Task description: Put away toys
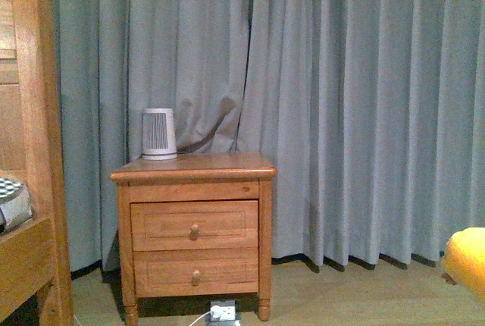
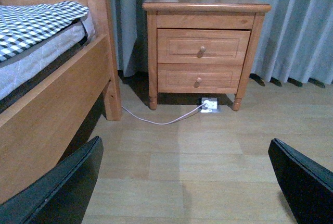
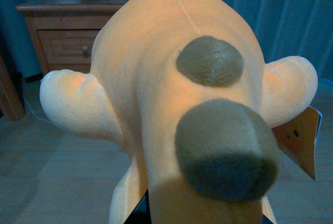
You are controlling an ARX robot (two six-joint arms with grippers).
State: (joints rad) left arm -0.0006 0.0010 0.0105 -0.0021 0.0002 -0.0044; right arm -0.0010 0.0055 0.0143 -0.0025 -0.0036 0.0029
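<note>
The yellow-orange plush animal [image 3: 171,88] fills the right wrist view, with grey-brown patches, stubby side limbs and a paper tag on its edge. My right gripper [image 3: 184,219] is shut on it; its fingers are almost wholly hidden under the plush. In the front view only a yellow corner of the plush animal [image 1: 466,259] shows at the right edge, held above the floor. My left gripper [image 2: 190,182] is open over bare wooden floor, its two black fingers [image 2: 62,187] far apart with nothing between them.
A wooden nightstand [image 1: 193,224] with two drawers stands against grey curtains [image 1: 356,98], a white ribbed device [image 1: 159,134] on top. A power strip [image 2: 209,104] and cable lie beneath it. A wooden bed frame [image 2: 52,104] with checked bedding stands at the left.
</note>
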